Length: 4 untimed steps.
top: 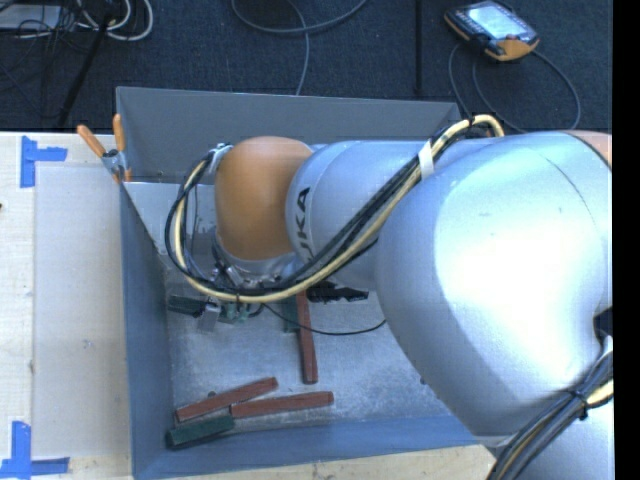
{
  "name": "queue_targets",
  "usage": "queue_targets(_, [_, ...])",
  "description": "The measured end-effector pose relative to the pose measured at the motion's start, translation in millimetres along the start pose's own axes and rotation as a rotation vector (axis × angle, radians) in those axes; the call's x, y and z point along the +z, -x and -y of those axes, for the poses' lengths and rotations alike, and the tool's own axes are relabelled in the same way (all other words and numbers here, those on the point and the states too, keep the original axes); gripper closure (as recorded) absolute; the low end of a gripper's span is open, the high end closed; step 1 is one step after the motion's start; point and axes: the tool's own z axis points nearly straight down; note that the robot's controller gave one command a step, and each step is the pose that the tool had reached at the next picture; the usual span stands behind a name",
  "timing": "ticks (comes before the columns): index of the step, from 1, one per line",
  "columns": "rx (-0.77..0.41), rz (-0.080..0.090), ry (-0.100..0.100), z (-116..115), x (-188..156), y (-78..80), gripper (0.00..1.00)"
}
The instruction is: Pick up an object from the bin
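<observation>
Long reddish-brown wooden stick [307,353] lies mid-bin, just right of the gripper [224,308] and apart from it. Pincer spread or pressed together? Can't tell, the arm's orange cover [255,193] blocks it. By the grey metal bin's [145,368] front wall, two more brown sticks [290,402] and a dark green bar [200,431] huddle.

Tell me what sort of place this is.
Probably a robotics lab or test cell: a large silver robot arm reaches into a grey metal bin holding a few brown sticks, with loose cables and a handheld device lying on dark carpet behind.
</observation>
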Motion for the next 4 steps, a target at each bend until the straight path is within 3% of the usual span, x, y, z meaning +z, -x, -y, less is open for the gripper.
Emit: queue_targets(4, [0.002,-0.001,-0.001,1,-18,-0.6,1.0])
